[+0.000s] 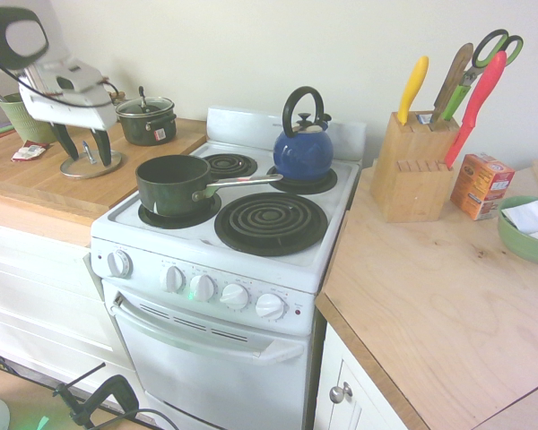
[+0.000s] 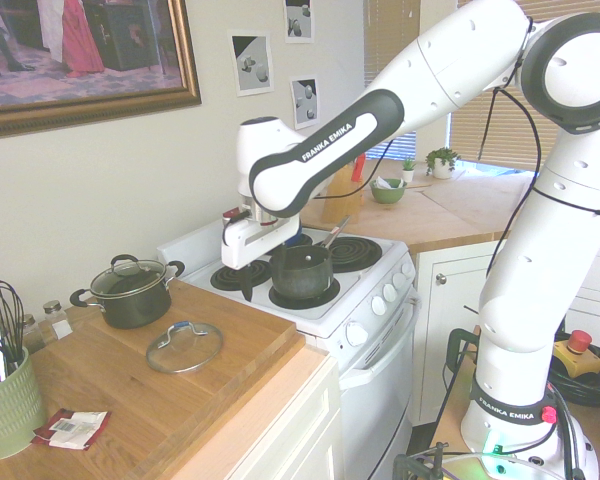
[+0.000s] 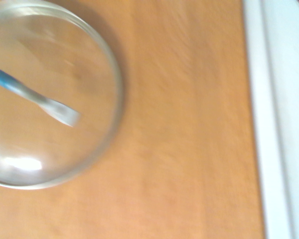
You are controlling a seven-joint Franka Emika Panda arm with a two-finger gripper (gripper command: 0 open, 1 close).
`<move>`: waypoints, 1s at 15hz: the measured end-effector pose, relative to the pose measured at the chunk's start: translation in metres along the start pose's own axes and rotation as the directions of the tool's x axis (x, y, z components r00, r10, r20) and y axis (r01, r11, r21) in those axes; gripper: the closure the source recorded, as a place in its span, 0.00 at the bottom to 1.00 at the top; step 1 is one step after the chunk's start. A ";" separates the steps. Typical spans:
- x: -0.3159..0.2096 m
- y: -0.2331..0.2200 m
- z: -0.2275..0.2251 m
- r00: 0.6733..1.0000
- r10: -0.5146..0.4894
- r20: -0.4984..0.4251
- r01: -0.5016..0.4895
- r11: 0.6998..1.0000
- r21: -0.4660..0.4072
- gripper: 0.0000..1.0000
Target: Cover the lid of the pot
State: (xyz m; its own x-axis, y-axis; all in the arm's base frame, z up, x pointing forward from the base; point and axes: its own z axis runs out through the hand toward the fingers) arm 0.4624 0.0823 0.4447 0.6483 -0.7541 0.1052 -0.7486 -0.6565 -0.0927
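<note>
1. The step in hand looks like the reach for the lid (image 2: 184,346): the gripper (image 1: 79,148) hangs above the wooden bench (image 1: 36,184), pointing down, its fingers spread wide and gripping nothing.
2. To do this well, the robot should bring the gripper squarely over the lid's middle before it descends; in the first exterior view it stands just over the lid's near part, while the second exterior view shows it closer to the stove side.
3. The fingers would best straddle the narrow raised handle (image 3: 37,97) across its thin width, not along its length, so a turn of the wrist may be needed.
4. The descent should end before the tips press on the glass, and the grip should close only on the handle.
5. The lid lies flat on the bench, near its front edge, between the small lidded pot (image 2: 130,290) at the wall and the stove (image 2: 365,290).
6. It is a round, clear glass lid with a silvery metal rim; the wood grain shows through it in the wrist view, and its strap-like handle is grey metal with a blue part.
7. The pot (image 1: 173,184), a dark green saucepan with a long silver handle, sits uncovered on the stove's front burner at the bench side.
</note>
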 end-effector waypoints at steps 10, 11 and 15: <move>0.005 -0.133 0.014 0.902 -0.425 0.083 0.427 0.904 -0.011 0.00; 0.004 -0.141 0.019 0.882 -0.463 0.089 0.466 0.885 -0.014 0.00; -0.005 -0.159 0.040 0.794 -0.596 0.122 0.603 0.797 -0.031 0.00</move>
State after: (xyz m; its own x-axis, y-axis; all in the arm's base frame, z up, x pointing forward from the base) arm 0.5838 0.1890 0.4190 0.9776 -0.2099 0.0178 -0.2102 -0.9774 0.0206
